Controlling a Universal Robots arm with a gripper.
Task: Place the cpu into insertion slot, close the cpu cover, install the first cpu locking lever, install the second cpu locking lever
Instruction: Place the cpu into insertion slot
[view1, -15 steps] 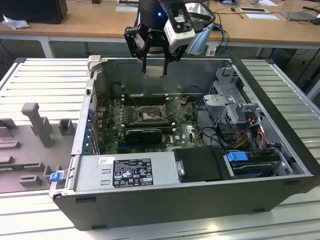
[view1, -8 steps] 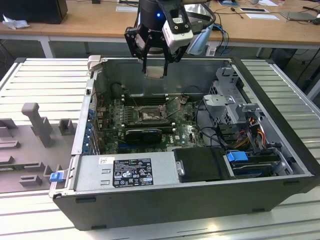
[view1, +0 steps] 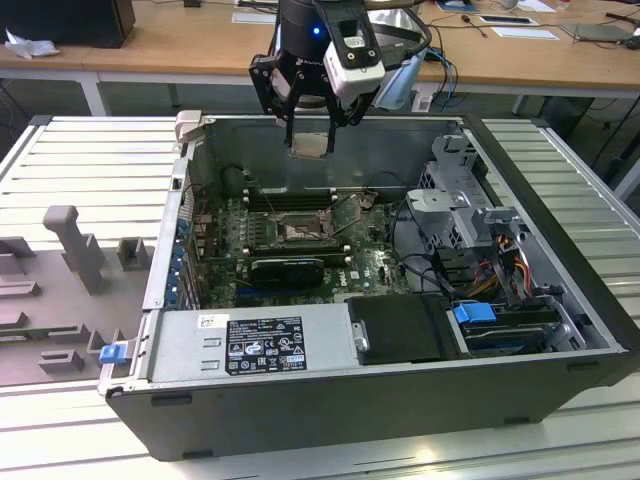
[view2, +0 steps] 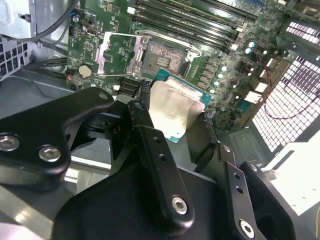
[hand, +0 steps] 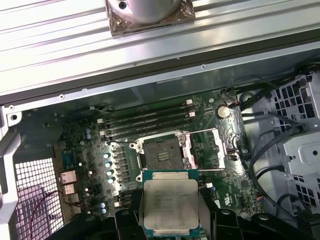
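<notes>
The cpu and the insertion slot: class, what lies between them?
Nothing solid: in the exterior view the cpu, held in the gripper, hangs above the insertion slot with bare air between them.

The cpu (hand: 170, 202) showed a pale silver-beige face edged in teal-green. The insertion slot (hand: 162, 150) had a dark centre with a fine speckled grid and a silvery rim. The cpu cover (view2: 106, 55) was bare silver. The circuit board (hand: 85, 135) was green and the memory slots (hand: 145, 120) black. The claw (view1: 308, 128) was matt black. The case (view1: 330, 410) was dark grey with blue clips (view1: 475, 312). The bench (view1: 90, 150) was ribbed in silver-grey stripes. The perforated panel (hand: 35, 185) was a white dotted mesh; the wire (hand: 47, 212) across it looked red, possibly.
</notes>
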